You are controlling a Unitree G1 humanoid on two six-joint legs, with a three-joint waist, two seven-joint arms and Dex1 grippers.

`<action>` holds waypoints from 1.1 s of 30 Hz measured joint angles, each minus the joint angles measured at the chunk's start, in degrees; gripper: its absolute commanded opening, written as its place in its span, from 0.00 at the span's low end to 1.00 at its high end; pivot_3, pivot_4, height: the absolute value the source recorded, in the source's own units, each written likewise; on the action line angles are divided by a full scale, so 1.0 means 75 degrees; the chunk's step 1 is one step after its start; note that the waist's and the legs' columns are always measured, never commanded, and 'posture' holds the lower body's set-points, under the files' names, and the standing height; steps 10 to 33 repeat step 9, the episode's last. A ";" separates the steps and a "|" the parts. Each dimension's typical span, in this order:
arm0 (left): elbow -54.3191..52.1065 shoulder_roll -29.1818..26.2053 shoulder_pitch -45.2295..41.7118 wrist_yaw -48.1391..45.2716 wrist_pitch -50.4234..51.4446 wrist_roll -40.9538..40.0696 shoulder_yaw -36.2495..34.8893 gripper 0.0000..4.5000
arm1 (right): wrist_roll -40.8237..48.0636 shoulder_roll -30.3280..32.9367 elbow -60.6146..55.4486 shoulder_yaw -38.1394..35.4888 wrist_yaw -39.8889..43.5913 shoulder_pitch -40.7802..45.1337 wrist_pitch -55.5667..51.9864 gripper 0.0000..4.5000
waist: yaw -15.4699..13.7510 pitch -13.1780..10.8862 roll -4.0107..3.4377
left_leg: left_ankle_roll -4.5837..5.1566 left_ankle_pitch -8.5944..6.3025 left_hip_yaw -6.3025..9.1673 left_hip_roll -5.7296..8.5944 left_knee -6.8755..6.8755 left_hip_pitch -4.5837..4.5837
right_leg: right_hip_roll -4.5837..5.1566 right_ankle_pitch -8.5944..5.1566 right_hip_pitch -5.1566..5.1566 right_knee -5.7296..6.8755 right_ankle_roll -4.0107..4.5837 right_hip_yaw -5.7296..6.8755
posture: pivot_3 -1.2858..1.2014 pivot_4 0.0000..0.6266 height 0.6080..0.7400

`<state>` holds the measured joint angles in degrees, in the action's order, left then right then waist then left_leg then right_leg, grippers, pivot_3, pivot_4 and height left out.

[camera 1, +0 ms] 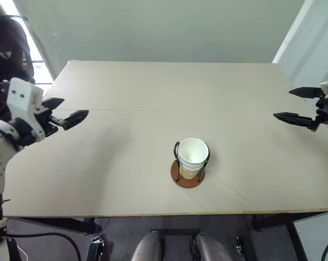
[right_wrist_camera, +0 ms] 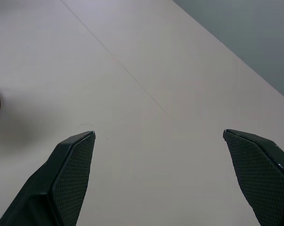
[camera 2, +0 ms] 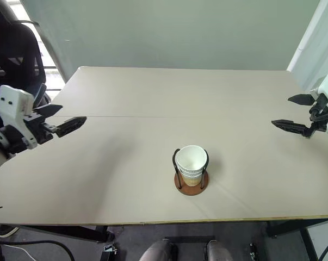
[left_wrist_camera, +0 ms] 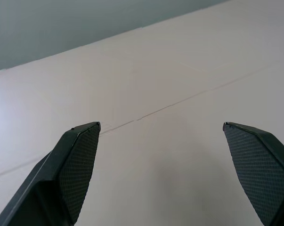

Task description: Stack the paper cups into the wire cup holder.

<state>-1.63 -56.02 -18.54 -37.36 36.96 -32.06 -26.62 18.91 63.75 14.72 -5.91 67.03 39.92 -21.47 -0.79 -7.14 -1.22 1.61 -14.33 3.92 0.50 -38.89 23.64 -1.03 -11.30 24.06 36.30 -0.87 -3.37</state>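
Nearest the camera, close to the front edge of the counter, stands the wire cup holder, its round rust-brown base flat on the surface and its black wire loops upright around the paper cups, which sit nested inside it, white mouth up; banding down the side suggests more than 1 cup, though I cannot count them. By my reading the stacking looks finished, so the remaining risks are small. Farther back and well out to either side, the left gripper hangs over the counter's left part with its jaws spread and empty, and the right gripper hangs near the right edge, likewise released and holding nothing. Both are well apart from the holder. A careless sweep of either arm back toward the middle could clip the tall, light stack and tip the holder, since only thin wire steadies the cups. A cup seated crookedly inside could also lean against a loop and topple later; the top rim looks level, but I cannot judge the lower ones. Beyond lies only a plain wall. No brand, label or writing can be read on the cups, holder or counter.
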 measured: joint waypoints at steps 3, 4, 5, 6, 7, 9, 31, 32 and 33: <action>-0.0216 0.0071 0.0186 0.0234 0.0075 0.0014 -0.0326 0.99 | -0.0212 -0.0159 0.0403 0.0232 0.0138 0.0481 0.0186 1.00 | 0.0002 -0.0002 0.0003 | 0.0006 0.0000 0.0007 -0.0002 0.0007 -0.0003 | -0.0003 0.0002 0.0010 0.0014 0.0067 0.0003 | 0.52 0.24 1.00; -0.0267 0.0088 0.0234 0.0304 0.0074 0.0020 -0.0414 0.99 | -0.0314 -0.0197 0.0507 0.0317 0.0172 0.0617 0.0245 1.00 | 0.0003 -0.0002 0.0003 | 0.0003 0.0011 0.0010 -0.0002 0.0007 -0.0005 | -0.0004 0.0002 0.0010 0.0020 0.0079 0.0003 | 0.52 0.24 1.00; -0.0301 0.0109 0.0296 0.0376 0.0074 0.0038 -0.0517 0.99 | -0.0354 -0.0278 0.0600 0.0360 0.0203 0.0745 0.0298 1.00 | 0.0012 -0.0003 0.0005 | -0.0004 0.0017 0.0011 -0.0002 0.0007 -0.0012 | -0.0006 0.0003 0.0010 0.0024 0.0094 0.0000 | 0.52 0.24 1.00; -0.0320 0.0121 0.0353 0.0447 0.0074 0.0075 -0.0603 0.99 | -0.0414 -0.0370 0.0705 0.0405 0.0239 0.0877 0.0341 1.00 | 0.0027 -0.0004 0.0007 | -0.0009 0.0027 0.0011 -0.0002 0.0009 -0.0018 | -0.0009 0.0007 0.0009 0.0033 0.0104 -0.0002 | 0.52 0.24 1.00; -0.0358 0.0133 0.0423 0.0511 0.0074 0.0094 -0.0683 0.99 | -0.0465 -0.0421 0.0749 0.0449 0.0263 0.0944 0.0384 1.00 | 0.0034 -0.0005 0.0008 | -0.0010 0.0032 0.0012 -0.0002 0.0009 -0.0021 | -0.0009 0.0005 0.0009 0.0041 0.0111 -0.0002 | 0.52 0.24 1.00; -0.0436 0.0174 0.0559 0.0570 0.0075 0.0100 -0.0832 0.99 | -0.0573 -0.0585 0.0935 0.0566 0.0300 0.1136 0.0483 1.00 | 0.0048 -0.0007 0.0011 | -0.0013 0.0040 0.0011 -0.0001 0.0009 -0.0034 | -0.0009 0.0004 0.0007 0.0063 0.0119 -0.0006 | 0.52 0.24 1.00; -0.0436 0.0174 0.0559 0.0570 0.0075 0.0100 -0.0832 0.99 | -0.0573 -0.0585 0.0935 0.0566 0.0300 0.1136 0.0483 1.00 | 0.0048 -0.0007 0.0011 | -0.0013 0.0040 0.0011 -0.0001 0.0009 -0.0034 | -0.0009 0.0004 0.0007 0.0063 0.0119 -0.0006 | 0.52 0.24 1.00; -0.0436 0.0174 0.0559 0.0570 0.0075 0.0100 -0.0832 0.99 | -0.0573 -0.0585 0.0935 0.0566 0.0300 0.1136 0.0483 1.00 | 0.0048 -0.0007 0.0011 | -0.0013 0.0040 0.0011 -0.0001 0.0009 -0.0034 | -0.0009 0.0004 0.0007 0.0063 0.0119 -0.0006 | 0.52 0.24 1.00; -0.0436 0.0174 0.0559 0.0570 0.0075 0.0100 -0.0832 0.99 | -0.0573 -0.0585 0.0935 0.0566 0.0300 0.1136 0.0483 1.00 | 0.0048 -0.0007 0.0011 | -0.0013 0.0040 0.0011 -0.0001 0.0009 -0.0034 | -0.0009 0.0004 0.0007 0.0063 0.0119 -0.0006 | 0.52 0.24 1.00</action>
